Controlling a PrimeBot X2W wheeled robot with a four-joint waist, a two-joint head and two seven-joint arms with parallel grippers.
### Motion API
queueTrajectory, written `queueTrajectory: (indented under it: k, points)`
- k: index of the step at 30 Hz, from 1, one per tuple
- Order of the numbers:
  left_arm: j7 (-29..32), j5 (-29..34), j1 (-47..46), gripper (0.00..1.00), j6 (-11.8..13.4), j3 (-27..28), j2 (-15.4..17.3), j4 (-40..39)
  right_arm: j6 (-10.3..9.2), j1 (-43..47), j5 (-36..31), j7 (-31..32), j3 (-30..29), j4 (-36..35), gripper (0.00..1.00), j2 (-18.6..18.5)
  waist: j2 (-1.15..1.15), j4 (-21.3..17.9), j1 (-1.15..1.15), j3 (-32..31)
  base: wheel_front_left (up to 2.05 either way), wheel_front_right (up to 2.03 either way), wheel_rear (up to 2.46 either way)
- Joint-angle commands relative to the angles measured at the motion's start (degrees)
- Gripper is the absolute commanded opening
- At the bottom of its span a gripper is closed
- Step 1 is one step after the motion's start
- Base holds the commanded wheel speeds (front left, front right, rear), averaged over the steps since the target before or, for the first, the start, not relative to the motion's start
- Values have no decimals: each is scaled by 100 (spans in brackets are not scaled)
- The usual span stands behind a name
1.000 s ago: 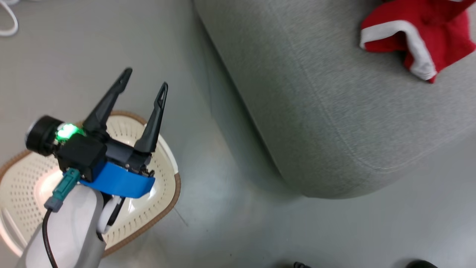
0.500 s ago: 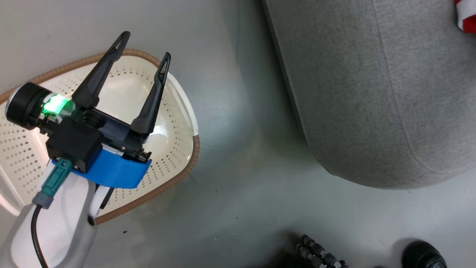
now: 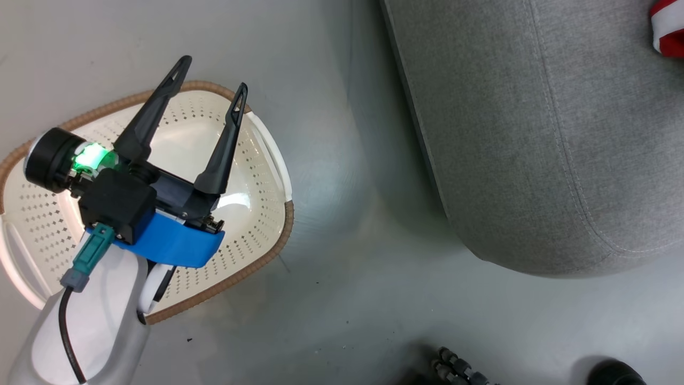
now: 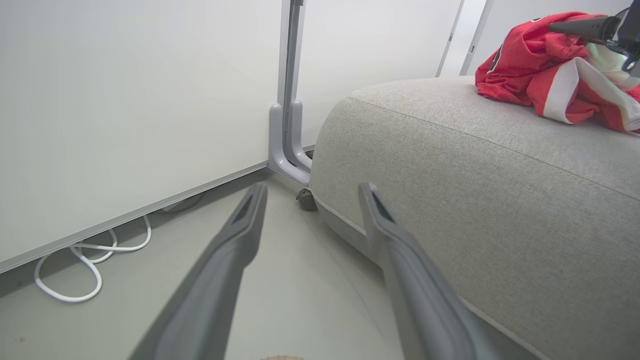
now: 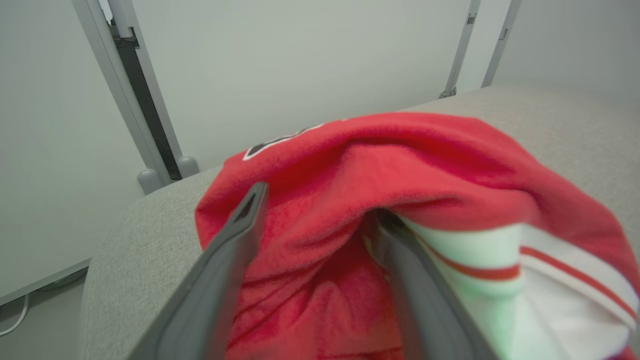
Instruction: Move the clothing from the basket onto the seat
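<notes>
- Re clothing (image 5: 400, 150): bunched in a heap on seat (image 3: 534, 133), at its far right corner in head view.
- Handling, judged: soft, light, floppy fabric w/ no stiffness, so prob. sags & trails when lifted. Not fragile. Smooth cloth, likely to slip from a shallow pinch.
- Best hold, judged: a thick fold or the raised hump, w/ several layers between the fingers, not a single white-trim edge.
- Right end effector (image 5: 320, 200): fingers spread wide, straddling the red heap, one finger tucked into a fold by the white stripes. Not clamped, as far as can be told.
- Left end effector (image 3: 214, 72): spread wide, holding nothing, hovering over basket (image 3: 256, 176).
- Basket on floor (image 3: 347, 294) near seat, not touching it. No garment in the visible part; section under left arm (image 3: 85, 331) hidden.
- Task judged far from done.
</notes>
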Motion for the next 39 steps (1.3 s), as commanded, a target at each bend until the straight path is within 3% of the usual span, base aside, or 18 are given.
queueTrajectory:
  k: [1, 10, 20, 27, 39]
  points:
    - [-41, -32, -40, 100, 16, 0, -47, 65, 1, 115, -86, -29, 30, 12, 100, 22, 0, 30, -1, -103, 0, 0, 0]
    - [-97, -301, 146, 100, -12, 68, -508, 521, 1, 640, -177, -29, 199, 64, 100, 80, 0, 235, -1, -886, 0, 0, 0]
    - [-101, -525, 1003, 100, -73, 425, -1127, 933, 0, 1731, -473, -29, 661, -254, 100, 107, 0, 610, -1, -2373, 0, 0, 0]
    - [-100, -555, 1603, 100, -84, 810, -1470, 1173, 1, 2627, -941, 52, 1047, -720, 100, 115, 0, 956, -1, -3235, 0, 0, 0]
    - [-97, -578, 2252, 100, -76, 1522, -1744, 1330, 1, 4129, -1437, 533, 1181, -2195, 100, 623, 0, 1595, -1, -3947, 0, 0, 0]
